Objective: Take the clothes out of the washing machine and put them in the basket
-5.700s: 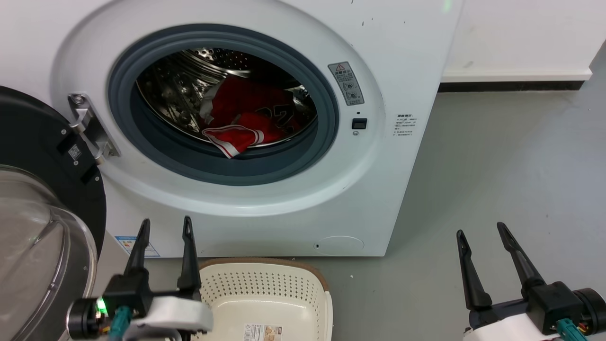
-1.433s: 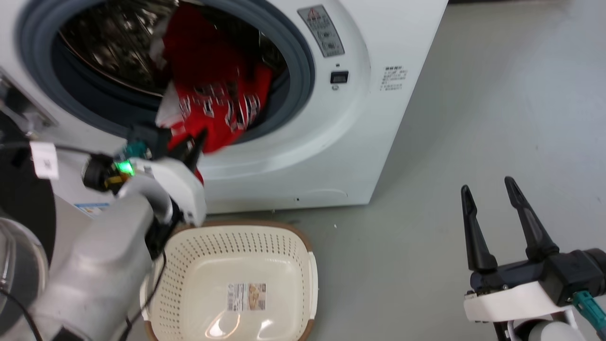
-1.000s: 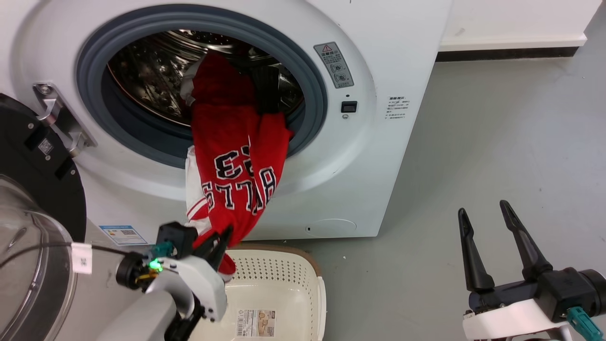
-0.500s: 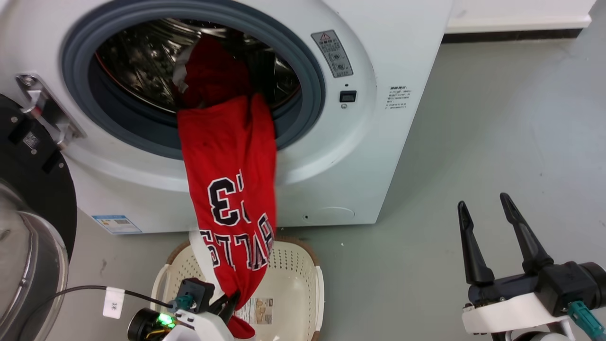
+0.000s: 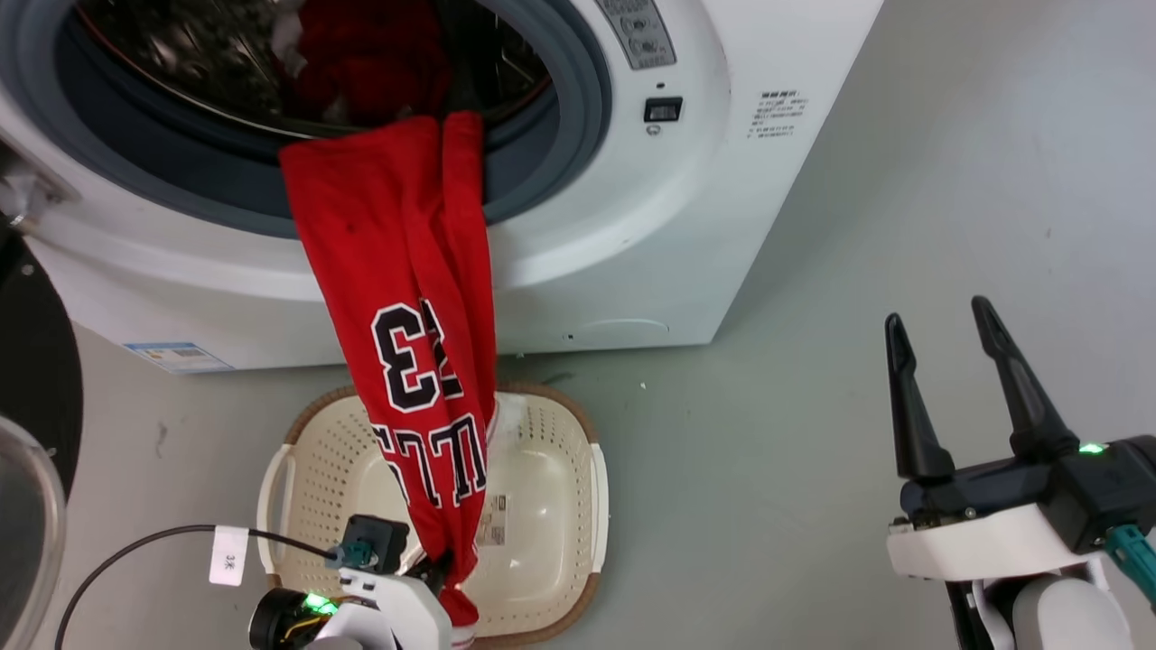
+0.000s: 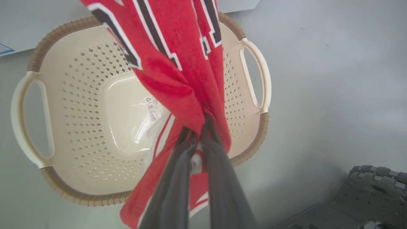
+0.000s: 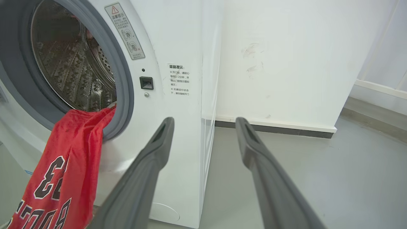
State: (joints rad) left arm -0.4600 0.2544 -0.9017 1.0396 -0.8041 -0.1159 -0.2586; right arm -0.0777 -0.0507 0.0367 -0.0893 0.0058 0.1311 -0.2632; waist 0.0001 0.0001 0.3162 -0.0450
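Clenched on the lower end of the red basketball jersey (image 5: 397, 298) by the two dark fingers of the left gripper (image 5: 440, 567), low over the near rim of the cream perforated plastic basket (image 5: 316, 451). Pinched tight in the left wrist view, with red fabric bunched between and around the fingertips and a white, red-striped edge (image 6: 165, 128) hanging past them over the inside of the basket. Cannot tell whether touching the basket's wall there.

Stretched as one long band from that grip up and away, past the far rim of the basket, to the grey-sealed porthole of the large white front-loading washing machine (image 5: 632, 226). Draped over the lower lip of the seal, with more red cloth bunched in the steel drum (image 7: 70, 73) behind it. Printed with a black, white-outlined numeral 3 and letters, upside down in the head view, right above the far half of the basket. Hanging beside the label sticker (image 6: 152, 108) on the basket's smooth bottom.

Set on the grey floor (image 5: 813, 451) just in front of the machine, brown woven-look rim and white side handles in plain sight.

Held released on the right gripper (image 5: 936, 311), fingers spread wide with nothing between them, well to the right of the basket and clear of cloth and machine.
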